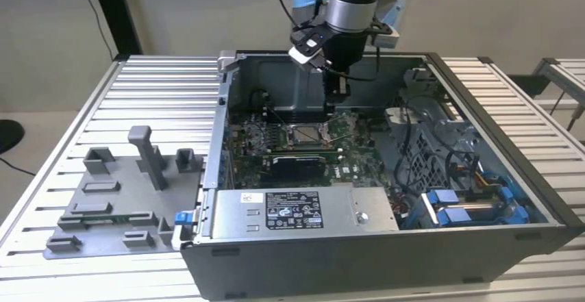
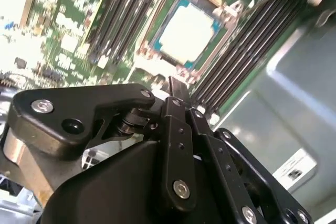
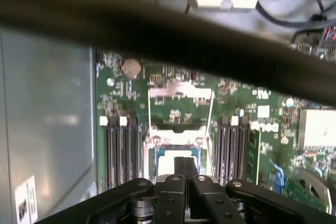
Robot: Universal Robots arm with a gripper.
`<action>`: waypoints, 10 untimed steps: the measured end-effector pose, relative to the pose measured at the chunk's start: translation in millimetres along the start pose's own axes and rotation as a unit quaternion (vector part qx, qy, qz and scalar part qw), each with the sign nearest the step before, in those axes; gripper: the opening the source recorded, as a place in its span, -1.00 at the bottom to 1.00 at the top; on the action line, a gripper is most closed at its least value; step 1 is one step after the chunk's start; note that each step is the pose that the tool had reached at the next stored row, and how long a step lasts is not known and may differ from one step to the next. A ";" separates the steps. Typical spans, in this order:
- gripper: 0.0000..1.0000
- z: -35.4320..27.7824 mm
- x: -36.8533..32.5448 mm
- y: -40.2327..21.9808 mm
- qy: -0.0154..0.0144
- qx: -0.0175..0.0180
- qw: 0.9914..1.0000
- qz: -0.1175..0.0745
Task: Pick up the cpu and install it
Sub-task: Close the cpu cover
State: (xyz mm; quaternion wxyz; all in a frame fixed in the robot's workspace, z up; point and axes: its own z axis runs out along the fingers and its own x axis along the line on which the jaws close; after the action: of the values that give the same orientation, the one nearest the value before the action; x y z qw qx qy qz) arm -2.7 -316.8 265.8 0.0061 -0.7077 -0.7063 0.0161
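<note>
The claw [image 3: 186, 161], clenched on nothing, hangs just above the socket [image 2: 148, 52] of the green board [image 3: 115, 103], where the chip [image 2: 186, 29] already lies, the socket's hinged frame [image 3: 181, 92] standing open beyond it, so a skewed downward nudge could, I judge, shift it and bend pins.

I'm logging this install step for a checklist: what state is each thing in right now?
cpu: lying in the socket, uncovered.
load frame: swung open, standing up.
end effector: shut, empty, hovering above the cpu.
computer case: lying on its side, side panel off.
</note>
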 end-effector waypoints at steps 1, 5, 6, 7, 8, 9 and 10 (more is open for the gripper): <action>-1.00 -0.2 0.0 4.9 0.000 0.002 1.000 0.000; -1.00 -0.7 0.1 23.2 0.000 0.008 1.000 0.000; -1.00 -0.8 0.1 27.7 0.000 0.009 1.000 0.000; -1.00 -0.9 0.1 32.1 0.000 0.011 1.000 0.000; -1.00 -1.0 0.1 36.7 0.000 0.012 1.000 0.000; -1.00 -1.1 0.1 40.9 0.000 0.013 1.000 0.000; -1.00 -1.1 0.2 45.7 0.000 0.014 1.000 0.000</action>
State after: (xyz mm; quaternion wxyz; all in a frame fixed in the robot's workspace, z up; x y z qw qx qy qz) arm 42.9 -316.7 265.5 0.0158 -0.7074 -0.7061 0.0257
